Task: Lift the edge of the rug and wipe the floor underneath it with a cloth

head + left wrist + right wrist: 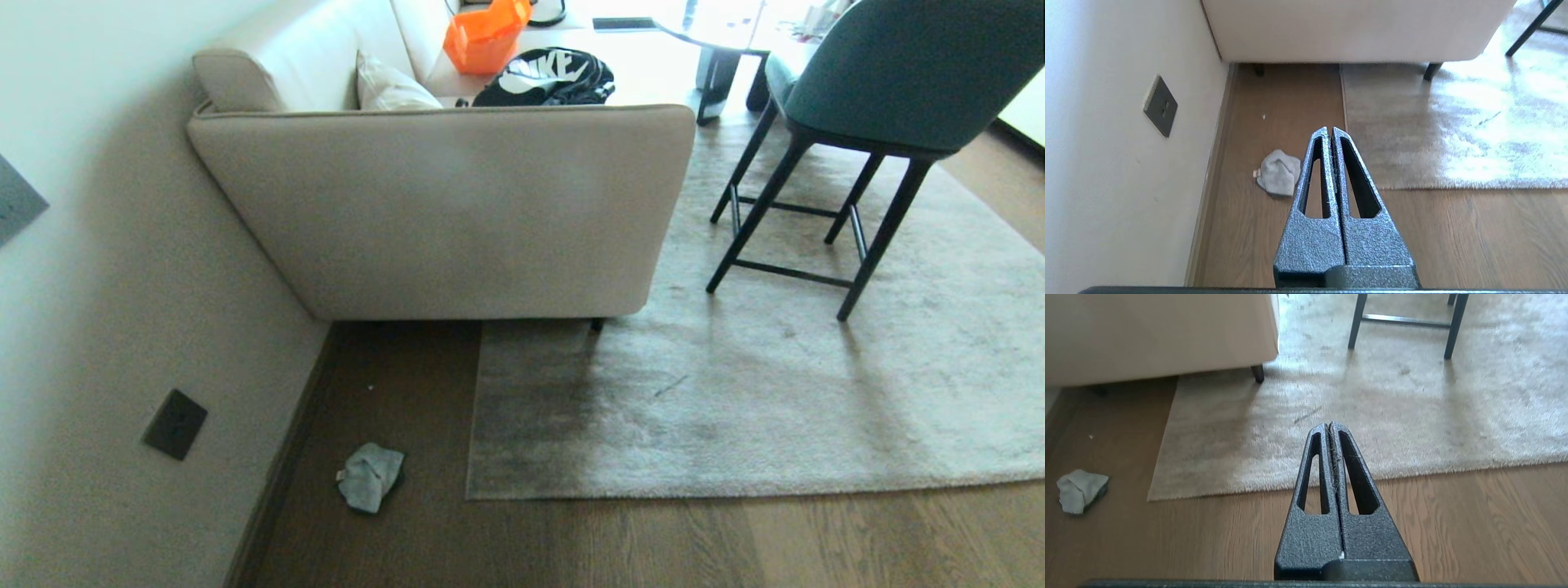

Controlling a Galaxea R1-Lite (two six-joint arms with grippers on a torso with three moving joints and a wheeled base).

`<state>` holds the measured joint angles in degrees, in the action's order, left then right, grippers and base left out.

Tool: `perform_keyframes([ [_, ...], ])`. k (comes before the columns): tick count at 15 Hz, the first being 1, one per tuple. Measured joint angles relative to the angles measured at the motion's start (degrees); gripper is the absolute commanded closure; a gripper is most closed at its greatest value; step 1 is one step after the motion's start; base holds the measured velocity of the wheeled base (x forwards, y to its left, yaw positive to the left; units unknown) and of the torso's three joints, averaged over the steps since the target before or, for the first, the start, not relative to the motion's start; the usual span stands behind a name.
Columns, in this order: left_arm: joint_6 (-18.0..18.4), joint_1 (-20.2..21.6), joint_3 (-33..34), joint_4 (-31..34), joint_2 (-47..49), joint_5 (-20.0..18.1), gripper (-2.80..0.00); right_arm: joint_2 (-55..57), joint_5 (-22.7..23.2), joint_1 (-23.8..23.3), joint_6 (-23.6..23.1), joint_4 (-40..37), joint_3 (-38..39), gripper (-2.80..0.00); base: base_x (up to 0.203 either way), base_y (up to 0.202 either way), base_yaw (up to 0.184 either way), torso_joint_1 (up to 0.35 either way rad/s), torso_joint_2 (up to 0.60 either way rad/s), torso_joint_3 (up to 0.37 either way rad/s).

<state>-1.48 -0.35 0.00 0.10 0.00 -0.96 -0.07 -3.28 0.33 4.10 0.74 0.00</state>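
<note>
A large light grey plush rug (775, 392) lies flat on the brown wood floor (620, 547), its near left corner by the sofa. A small crumpled grey-blue cloth (370, 477) lies on the floor between the rug's left edge and the wall. Neither arm shows in the head view. My left gripper (1329, 130) hangs shut and empty above the floor, with the cloth (1278, 175) just beside it and the rug (1453, 134) to the other side. My right gripper (1328, 426) is shut and empty above the rug's near edge (1372, 473); the cloth (1079, 491) lies far off to one side.
A beige sofa (457, 204) stands on the rug's far left corner, against the wall (106, 327) with a dark socket plate (175, 424). A teal chair on dark legs (841, 163) stands on the rug. An orange bag (486, 37) and a black bag (547, 77) lie on the sofa.
</note>
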Motion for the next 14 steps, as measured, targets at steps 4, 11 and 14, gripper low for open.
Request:
perform_keyframes([
  [4,0.0,0.0,0.0,0.06,0.0,0.0,0.0,0.0,-0.02,0.0,0.01,0.0,0.0,0.0,0.0,0.0,0.0,0.006,0.0,0.202],
  [11,-0.01,0.0,0.0,0.04,0.0,0.02,0.0,0.0,-0.02,0.0,0.01,0.0,0.0,0.0,0.0,0.0,0.0,0.0,0.0,0.136],
  [14,-0.01,0.0,0.0,0.04,0.0,0.0,0.0,0.0,-0.02,0.0,0.0,0.0,0.0,0.0,0.0,0.0,0.0,0.0,0.0,0.0],
])
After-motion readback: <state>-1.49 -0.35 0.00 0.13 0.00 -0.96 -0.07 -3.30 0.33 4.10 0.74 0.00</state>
